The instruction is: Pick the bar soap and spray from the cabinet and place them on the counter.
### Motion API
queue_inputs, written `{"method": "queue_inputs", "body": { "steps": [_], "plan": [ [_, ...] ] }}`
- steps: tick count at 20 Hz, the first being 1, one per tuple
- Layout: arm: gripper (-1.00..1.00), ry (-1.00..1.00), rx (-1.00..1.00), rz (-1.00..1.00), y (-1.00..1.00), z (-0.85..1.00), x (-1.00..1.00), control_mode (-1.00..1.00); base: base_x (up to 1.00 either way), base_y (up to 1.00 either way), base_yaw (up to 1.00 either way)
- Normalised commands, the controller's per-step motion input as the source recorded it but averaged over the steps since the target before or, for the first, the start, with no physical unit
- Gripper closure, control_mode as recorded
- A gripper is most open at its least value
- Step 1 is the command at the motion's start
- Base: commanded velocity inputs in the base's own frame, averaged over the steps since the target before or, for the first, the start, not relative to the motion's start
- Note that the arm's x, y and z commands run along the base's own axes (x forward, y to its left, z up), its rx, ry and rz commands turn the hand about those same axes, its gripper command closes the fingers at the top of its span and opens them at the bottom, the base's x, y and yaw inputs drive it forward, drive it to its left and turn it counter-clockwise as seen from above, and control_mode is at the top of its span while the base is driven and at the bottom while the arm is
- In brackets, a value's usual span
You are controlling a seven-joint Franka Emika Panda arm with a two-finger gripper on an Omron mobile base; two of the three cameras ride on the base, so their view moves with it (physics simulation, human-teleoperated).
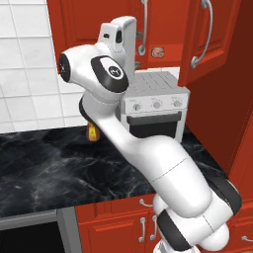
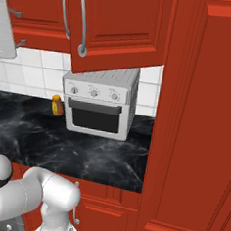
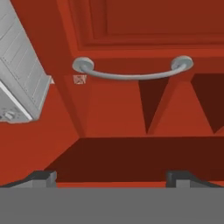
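A white robot arm is raised toward the red wall cabinet (image 1: 163, 24), whose right door hangs open. Its gripper (image 3: 111, 177) is wide apart, holding nothing; two dark fingertips (image 3: 41, 177) sit at five and seven o'clock in the hand view, facing a curved silver handle (image 3: 131, 74) and the dark shelf gap beneath.

The step in hand seems to be reaching in for the bar soap (image 1: 157, 51). It would go best by aiming past the door edge and keeping the claw wide until it straddles the block.

The soap is small, flat and pinkish-tan (reddish-brown face), lying on the shelf at one o'clock from the arm's elbow, above a grey toaster oven (image 1: 154, 106) on the black counter (image 1: 44, 168).
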Motion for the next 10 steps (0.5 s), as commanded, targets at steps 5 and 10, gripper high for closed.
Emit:
{"method": "queue_inputs", "body": {
  "steps": [5,10],
  "plan": [
    [-1.00,0.00,0.01,-0.06,-0.09,0.00,0.07,-1.00,0.00,0.00,0.00],
    [-1.00,0.00,0.01,-0.05,-0.20,0.00,0.03,-1.00,0.00,0.00,0.00]
  ]
}}
